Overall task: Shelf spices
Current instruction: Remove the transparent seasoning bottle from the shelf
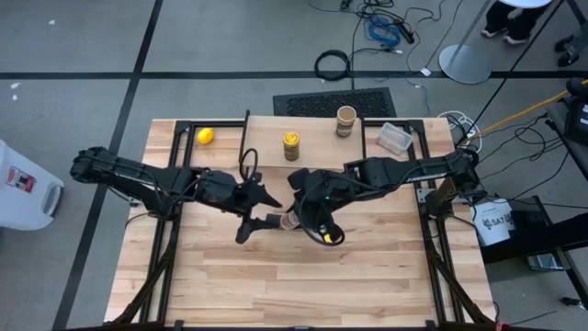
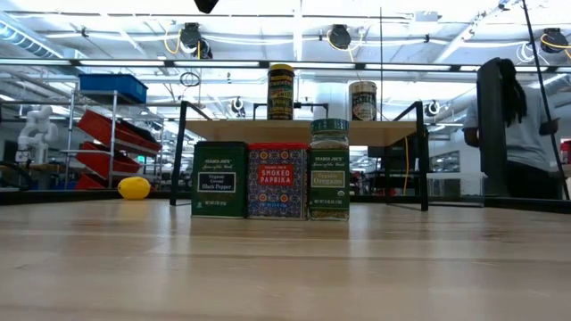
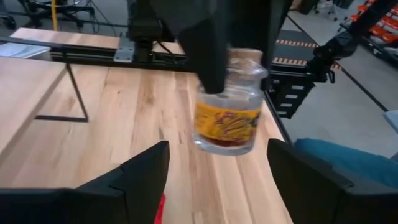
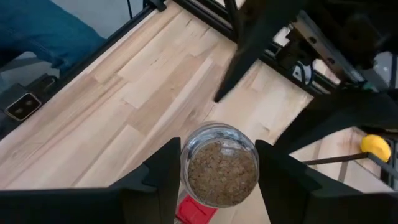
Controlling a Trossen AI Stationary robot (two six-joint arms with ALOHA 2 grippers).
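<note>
Small glass jar (image 3: 227, 102), cork-topped, light, slick and breakable, hanging mid-table above the boards, pinched by right gripper (image 4: 217, 171) across its body between 2 fingers, left gripper (image 3: 217, 168) spread apart nearby, empty.

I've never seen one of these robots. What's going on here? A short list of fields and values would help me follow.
Held item: small clear glass jar with a cork top and yellow label, lifted above the table
Holder: right pincer, shut on the jar
Other arm: left pincer, open, facing the jar
Shelf: light wooden plank rack on black legs, carrying a yellow-lidded jar and a tan round-topped jar
Waiting in front: dark green tin, red square paprika tin, green-lidded jar
</note>
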